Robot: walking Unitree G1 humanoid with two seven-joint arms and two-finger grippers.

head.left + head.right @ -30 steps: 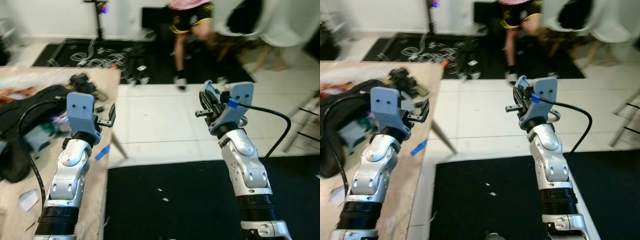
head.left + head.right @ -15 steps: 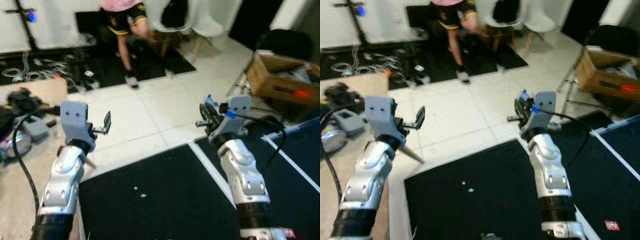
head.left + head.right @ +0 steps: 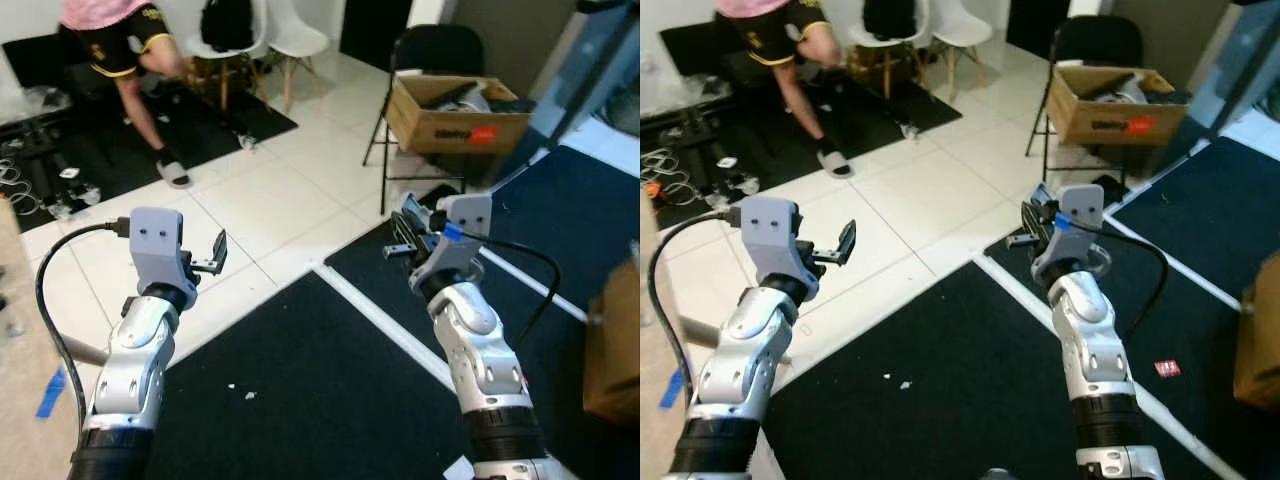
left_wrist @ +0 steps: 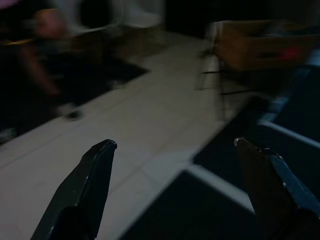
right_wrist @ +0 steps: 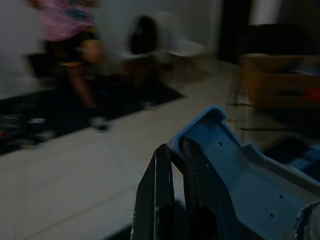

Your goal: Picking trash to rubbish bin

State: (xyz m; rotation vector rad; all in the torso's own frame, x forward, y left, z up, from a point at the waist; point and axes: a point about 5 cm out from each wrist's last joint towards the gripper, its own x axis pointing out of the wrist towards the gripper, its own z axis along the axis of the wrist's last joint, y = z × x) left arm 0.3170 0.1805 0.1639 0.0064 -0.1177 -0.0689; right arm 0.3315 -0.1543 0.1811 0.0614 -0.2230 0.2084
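Observation:
My left gripper (image 3: 214, 254) is held out at chest height over the white tiles, open, with its two fingers (image 4: 95, 175) wide apart and nothing between them. My right gripper (image 3: 400, 236) is raised over the edge of a black mat (image 3: 320, 400), shut, its fingers (image 5: 161, 190) closed on a light blue plastic piece. On the mat lie a small red scrap (image 3: 1167, 369) to the right and tiny white scraps (image 3: 240, 391) nearer the left arm. The wrist views are dark and blurred.
A cardboard box (image 3: 455, 112) sits on a black folding chair (image 3: 432, 60) ahead on the right. A person (image 3: 120, 50) stands at the back left near white chairs (image 3: 262, 28) and floor cables (image 3: 30, 170). The wooden table edge (image 3: 20, 390) is at far left. Another box (image 3: 612, 350) is at far right.
The whole view has swung to the right: the table slid off to the left, and the cardboard box, folding chair and more mat came into view. Both arms hold the same pose.

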